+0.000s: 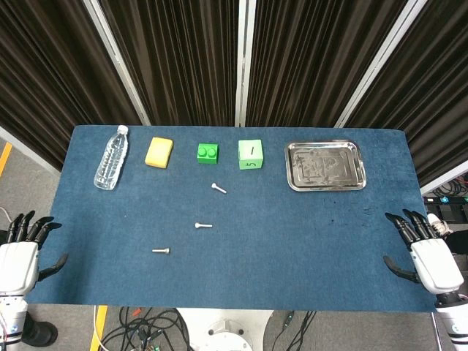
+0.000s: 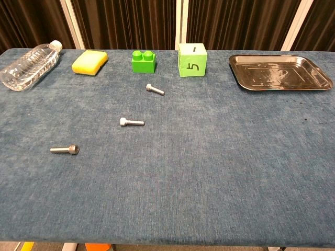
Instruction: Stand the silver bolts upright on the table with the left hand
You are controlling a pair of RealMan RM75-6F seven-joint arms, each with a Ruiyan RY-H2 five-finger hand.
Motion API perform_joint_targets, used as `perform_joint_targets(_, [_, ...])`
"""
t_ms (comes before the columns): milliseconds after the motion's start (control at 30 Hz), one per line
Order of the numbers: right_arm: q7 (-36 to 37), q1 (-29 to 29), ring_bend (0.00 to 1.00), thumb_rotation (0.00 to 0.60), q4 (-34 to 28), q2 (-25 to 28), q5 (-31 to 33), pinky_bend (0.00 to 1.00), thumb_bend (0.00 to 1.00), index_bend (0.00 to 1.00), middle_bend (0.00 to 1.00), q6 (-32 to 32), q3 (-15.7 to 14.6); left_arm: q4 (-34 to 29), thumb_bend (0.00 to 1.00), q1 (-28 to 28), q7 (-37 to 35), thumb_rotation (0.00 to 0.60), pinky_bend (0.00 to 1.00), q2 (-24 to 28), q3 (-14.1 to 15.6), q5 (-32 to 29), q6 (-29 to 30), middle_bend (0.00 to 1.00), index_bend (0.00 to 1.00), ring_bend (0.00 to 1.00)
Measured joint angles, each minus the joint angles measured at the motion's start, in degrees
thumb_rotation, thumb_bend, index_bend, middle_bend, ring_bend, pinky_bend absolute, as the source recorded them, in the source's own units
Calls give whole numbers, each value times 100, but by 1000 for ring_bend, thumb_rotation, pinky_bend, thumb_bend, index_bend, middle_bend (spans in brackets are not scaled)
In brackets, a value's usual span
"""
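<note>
Three silver bolts lie flat on the blue table cloth. The far bolt [image 1: 219,189] [image 2: 155,90] lies below the green brick. The middle bolt [image 1: 203,225] [image 2: 131,122] lies near the table's centre. The near bolt [image 1: 161,251] [image 2: 65,150] is closest to the front left. My left hand [image 1: 22,245] hovers off the table's left front corner, open, fingers spread, holding nothing. My right hand [image 1: 424,252] is at the right front corner, open and empty too. Neither hand shows in the chest view.
Along the back stand a clear water bottle [image 1: 111,159] lying on its side, a yellow sponge [image 1: 159,152], a green brick [image 1: 208,153], a green cube [image 1: 250,154] and a metal tray [image 1: 292,175]. Dark curtains hang behind the table.
</note>
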Motion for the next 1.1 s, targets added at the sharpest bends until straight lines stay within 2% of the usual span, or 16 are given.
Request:
perform_joint_targets(400, [-226, -48, 0, 600, -168, 21, 108, 25, 200, 78, 155, 29, -35, -137, 204, 145, 168, 600, 6, -4, -134, 231, -7, 202, 293, 34])
perform_joint_targets(600, [-239, -94, 0, 600, -148, 32, 108, 25, 200, 78, 155, 118, -44, -307, 204, -176, 293, 600, 6, 52, -270, 475, -385, 204, 296, 35])
perform_joint_targets(700, [-298, -88, 0, 600, -199, 60, 72, 25, 200, 78, 155, 152, -36, -474, 210, -519, 344, 600, 6, 100, -391, 615, -791, 223, 304, 66])
perform_joint_targets(900, [-409, -96, 0, 600, -311, 115, 72, 25, 200, 78, 155, 164, -41, -623, 246, -1541, 452, 600, 13, -5, -847, 683, -1986, 250, 322, 91])
perform_joint_targets(1100, [-580, -160, 0, 600, -463, 203, 146, 25, 200, 78, 155, 213, -39, -174, 258, -2823, 518, 600, 59, -620, -1411, 314, -3417, 288, 349, 124])
